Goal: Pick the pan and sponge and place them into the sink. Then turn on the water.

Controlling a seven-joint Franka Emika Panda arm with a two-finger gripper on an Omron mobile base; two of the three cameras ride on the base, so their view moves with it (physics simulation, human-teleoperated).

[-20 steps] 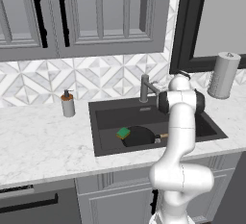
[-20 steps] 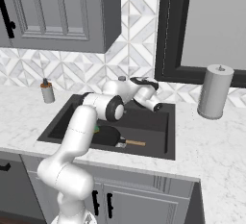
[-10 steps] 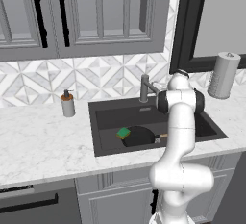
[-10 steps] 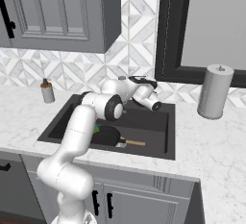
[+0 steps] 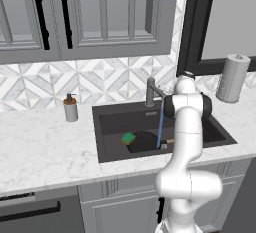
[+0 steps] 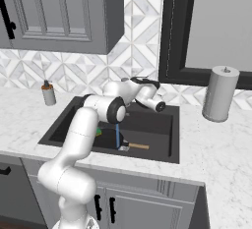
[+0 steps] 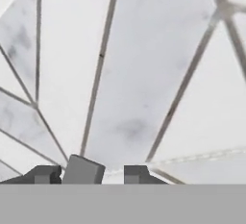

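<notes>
The black pan (image 5: 142, 142) lies in the dark sink (image 5: 112, 122), its wooden handle (image 6: 138, 146) pointing right. The green sponge (image 5: 128, 138) rests at the pan's left edge. A thin blue stream of water (image 5: 160, 126) falls from the grey faucet (image 5: 150, 92) onto the pan; the stream (image 6: 117, 137) also shows beside my arm. My gripper (image 6: 146, 81) is raised behind the sink, close to the tiled backsplash. In the hand view my gripper (image 7: 91, 175) has its fingertips apart, with a small grey block (image 7: 84, 169) beside the left one and the tiles right ahead.
A soap bottle (image 5: 70, 109) stands on the marble counter left of the sink. A paper towel roll (image 6: 220, 93) stands to the right, below the dark window frame. Grey wall cabinets (image 5: 100, 12) hang above.
A blue stream of water now runs from the faucet where none showed before. The hand has shifted slightly near the backsplash.
</notes>
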